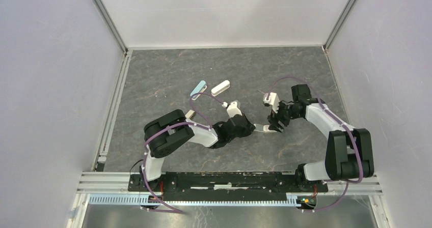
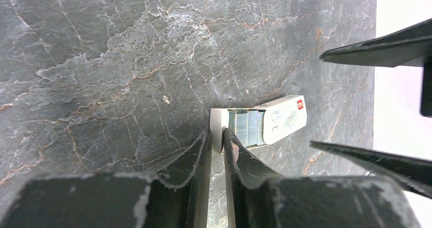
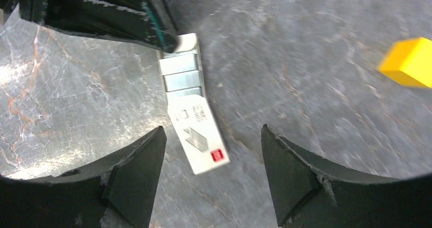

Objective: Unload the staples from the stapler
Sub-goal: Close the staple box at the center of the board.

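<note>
Your left gripper (image 2: 216,136) pinches the staple box (image 2: 282,117); your right gripper (image 3: 213,131) hangs open over it.
The left fingers are nearly together, clamped on the end wall of the box's pulled-out tray. The staples (image 2: 248,126) sit in that tray as silvery-grey strips side by side, just past the left fingertips and partly under the white sleeve with the red mark. The right fingers stand wide apart, 1 on each side of the box, touching nothing. You can't tell if the box rests on the grey table (image 1: 163,75) or is just off it. A teal oblong item (image 1: 198,88) and a white oblong item (image 1: 220,88) lie near each other further back, well apart from both grippers. A yellow block (image 3: 407,62) shows at the edge of the right wrist view.
</note>
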### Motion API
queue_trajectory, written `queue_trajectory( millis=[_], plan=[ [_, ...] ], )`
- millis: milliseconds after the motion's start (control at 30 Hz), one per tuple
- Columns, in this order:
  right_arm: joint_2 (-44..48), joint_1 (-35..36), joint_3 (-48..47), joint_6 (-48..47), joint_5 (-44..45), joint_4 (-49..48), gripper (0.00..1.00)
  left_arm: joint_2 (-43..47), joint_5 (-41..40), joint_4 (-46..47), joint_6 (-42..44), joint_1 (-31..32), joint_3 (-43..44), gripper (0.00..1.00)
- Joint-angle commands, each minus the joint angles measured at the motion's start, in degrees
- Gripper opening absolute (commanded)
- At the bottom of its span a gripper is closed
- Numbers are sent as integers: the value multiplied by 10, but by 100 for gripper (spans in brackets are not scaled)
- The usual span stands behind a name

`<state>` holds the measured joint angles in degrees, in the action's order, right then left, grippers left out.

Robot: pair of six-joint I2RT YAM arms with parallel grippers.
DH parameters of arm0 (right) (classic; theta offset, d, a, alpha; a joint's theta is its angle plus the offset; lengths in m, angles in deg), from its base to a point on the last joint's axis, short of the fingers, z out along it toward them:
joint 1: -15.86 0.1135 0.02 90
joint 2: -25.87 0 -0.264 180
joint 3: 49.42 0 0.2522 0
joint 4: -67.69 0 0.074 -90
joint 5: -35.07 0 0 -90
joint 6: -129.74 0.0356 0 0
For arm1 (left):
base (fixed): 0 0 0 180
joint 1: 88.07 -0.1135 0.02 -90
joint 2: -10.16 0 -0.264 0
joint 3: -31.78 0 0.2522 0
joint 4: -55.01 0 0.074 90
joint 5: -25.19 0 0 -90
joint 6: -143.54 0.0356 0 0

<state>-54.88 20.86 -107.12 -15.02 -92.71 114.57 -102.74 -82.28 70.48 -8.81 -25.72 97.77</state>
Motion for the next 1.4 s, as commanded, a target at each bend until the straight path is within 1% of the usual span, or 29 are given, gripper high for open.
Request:
queue_trajectory(
  millis=[0,33,67,100,167,267,400,633,833,1133,1367],
  plan=[
    [34,-47,-9,68,-48,-2,73,-21,0,-28,-15,1,0,22],
    [37,-69,-2,95,-50,-14,72,-21,1,-28,-15,1,0,22],
    [40,-78,10,125,-48,-29,67,-21,0,-28,-15,1,0,22],
    [42,-87,25,162,-37,-51,58,-21,0,-28,-15,1,-1,22],
    [49,-90,50,224,9,-91,48,-21,1,-28,-15,1,0,22],
    [65,-91,84,282,71,-143,30,-21,1,-28,-16,1,1,22],
    [70,-91,107,320,113,-178,21,-22,-1,-28,-17,1,2,22],
    [38,-91,92,324,114,-165,18,-22,0,-26,-22,1,2,22],
    [-2,-89,64,321,93,-112,17,-25,0,-20,-32,1,4,22],
    [-26,-83,48,326,77,-83,16,-32,-3,-15,-49,2,4,22],
    [-38,-62,44,329,74,-69,16,-42,-6,-5,-66,2,6,21]
  ],
)
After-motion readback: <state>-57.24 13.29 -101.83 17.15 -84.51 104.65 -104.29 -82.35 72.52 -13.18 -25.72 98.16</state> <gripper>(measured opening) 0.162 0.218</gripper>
